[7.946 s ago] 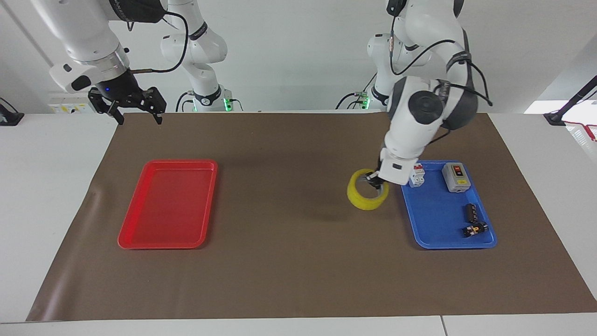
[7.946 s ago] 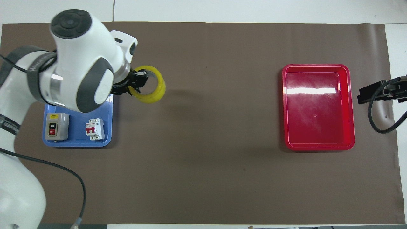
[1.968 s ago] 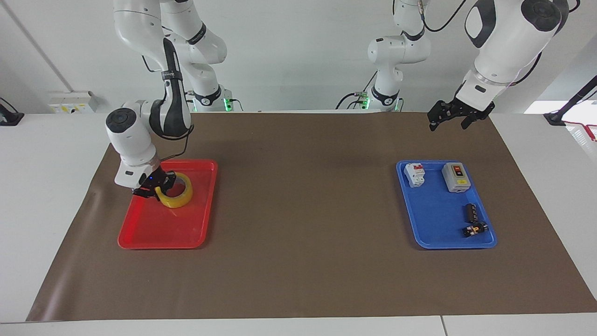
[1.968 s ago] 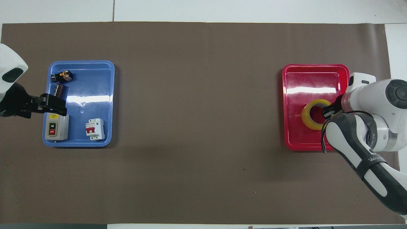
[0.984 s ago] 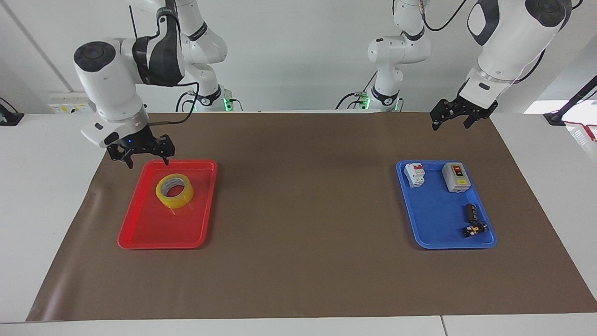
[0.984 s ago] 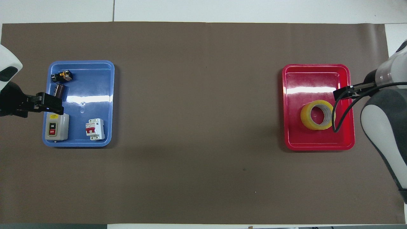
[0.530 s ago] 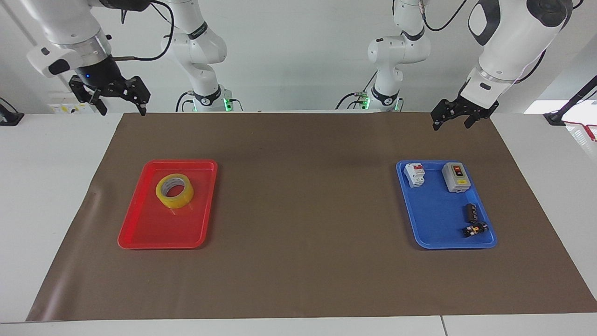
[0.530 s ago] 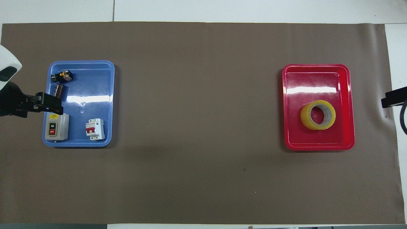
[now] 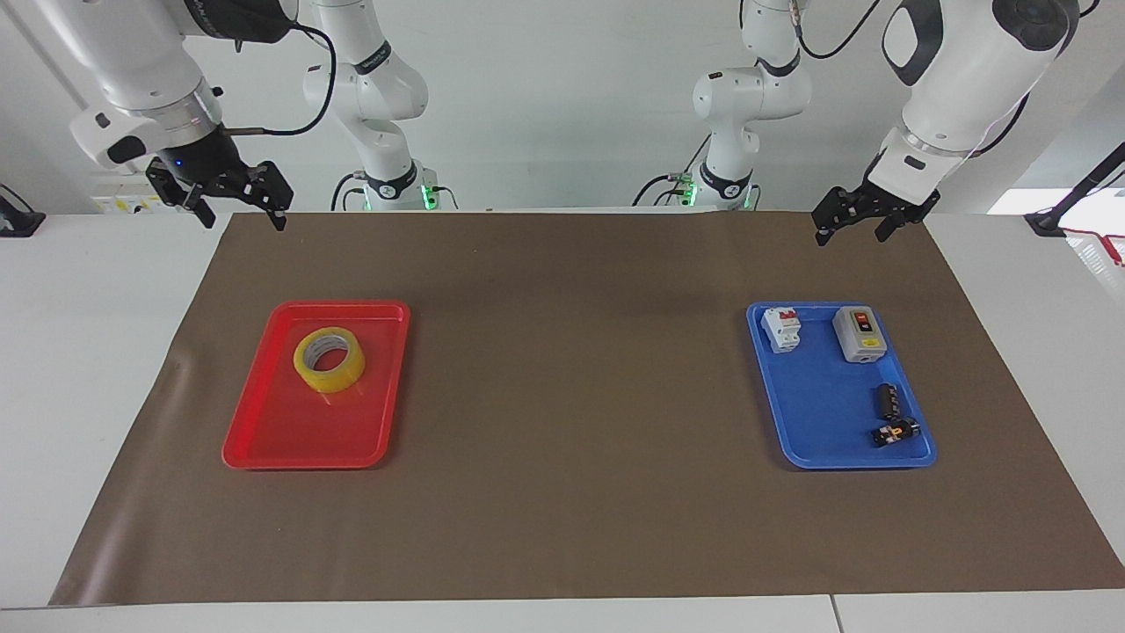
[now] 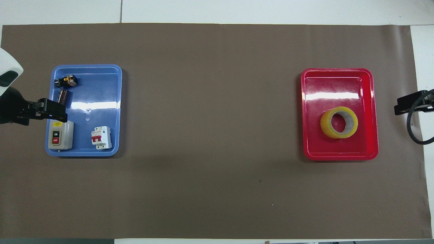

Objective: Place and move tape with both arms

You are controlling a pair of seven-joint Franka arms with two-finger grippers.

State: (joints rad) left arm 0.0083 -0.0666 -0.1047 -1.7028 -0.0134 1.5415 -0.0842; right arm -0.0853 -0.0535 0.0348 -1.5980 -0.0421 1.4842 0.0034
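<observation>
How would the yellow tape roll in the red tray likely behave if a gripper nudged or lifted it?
The tape lies flat on its side in the red tray, so it would probably slide, not roll. Its wide hole likely offers an easy rim grip. It looks stiff.

My facing camera sits high across the table and looks back at the arms, so their bases line the top of its view. My overhead camera hangs above the arms' own end and looks steeply down and forward. Both stand well back and take in the whole brown mat (image 9: 571, 404), the red tray (image 9: 264, 440) (image 10: 339, 154) and the blue tray (image 9: 826, 444) (image 10: 101, 101), turned half a turn between them.
</observation>
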